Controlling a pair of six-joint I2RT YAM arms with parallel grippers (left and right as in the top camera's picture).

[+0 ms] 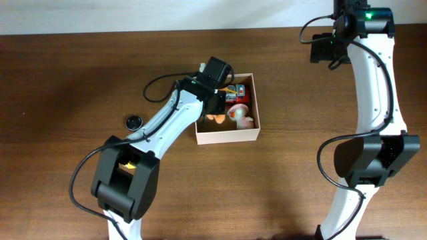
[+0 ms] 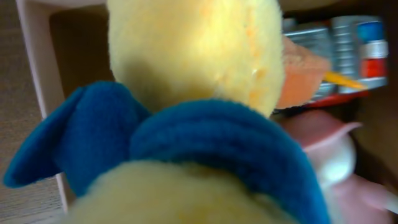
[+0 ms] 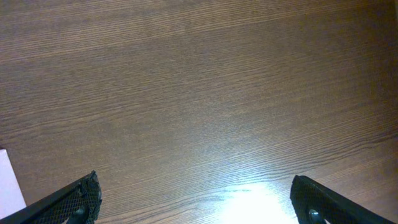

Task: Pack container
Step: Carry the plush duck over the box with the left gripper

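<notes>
The container (image 1: 227,137), a shallow white-walled box, sits mid-table. My left gripper (image 1: 215,104) hangs over its left side, shut on a yellow plush duck (image 2: 193,56) with a blue scarf (image 2: 205,134) and an orange beak (image 2: 301,74). The duck fills the left wrist view and hides the fingers. Its orange parts (image 1: 215,118) show below the gripper in the overhead view. My right gripper (image 3: 198,205) stands wide open over bare wood at the far right (image 1: 325,48), with nothing between its fingers.
Inside the container lie a pink-and-white toy (image 1: 241,115) and a colourful package (image 1: 237,90), both also in the left wrist view: toy (image 2: 329,155), package (image 2: 348,56). A small black round thing (image 1: 135,121) lies on the table left of the container.
</notes>
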